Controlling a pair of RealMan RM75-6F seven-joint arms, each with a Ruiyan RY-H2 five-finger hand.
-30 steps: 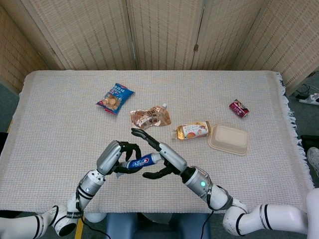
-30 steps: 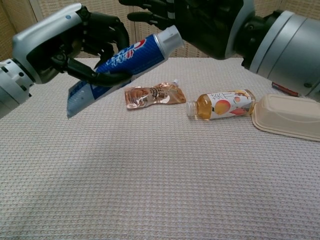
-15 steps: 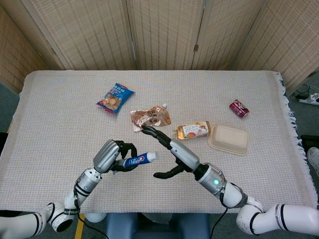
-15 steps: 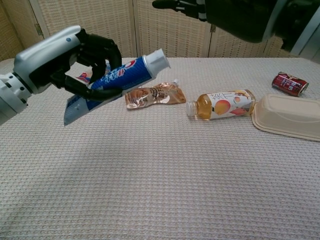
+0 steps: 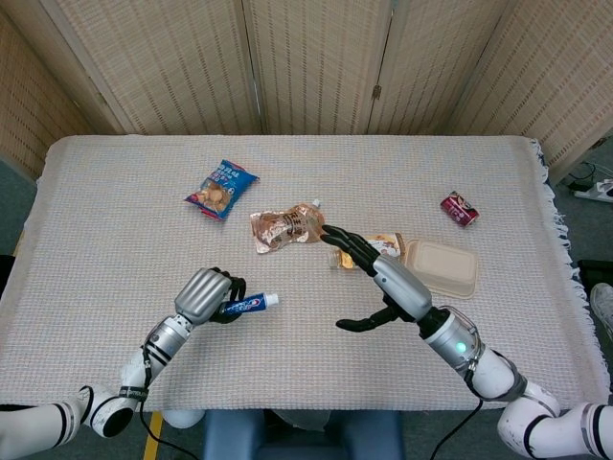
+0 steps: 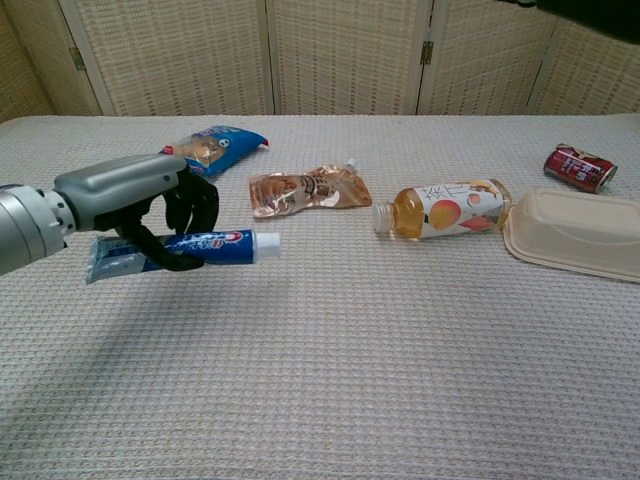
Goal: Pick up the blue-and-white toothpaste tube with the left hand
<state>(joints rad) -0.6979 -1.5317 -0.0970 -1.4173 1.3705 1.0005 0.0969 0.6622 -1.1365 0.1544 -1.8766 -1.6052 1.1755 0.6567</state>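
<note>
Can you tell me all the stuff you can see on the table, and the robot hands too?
blue-and-white toothpaste tube: one, held level above the cloth, cap pointing right
blue snack bag: one, far left
brown foil spout pouch: one, table middle
orange juice bottle: one, lying down beside the box
beige lidded food box: one, right
crushed red can: one, far right
woven beige tablecloth: one, covers the table
left robot hand: grey and black, grips the tube
right robot hand: black and grey, fingers spread, holds nothing
</note>
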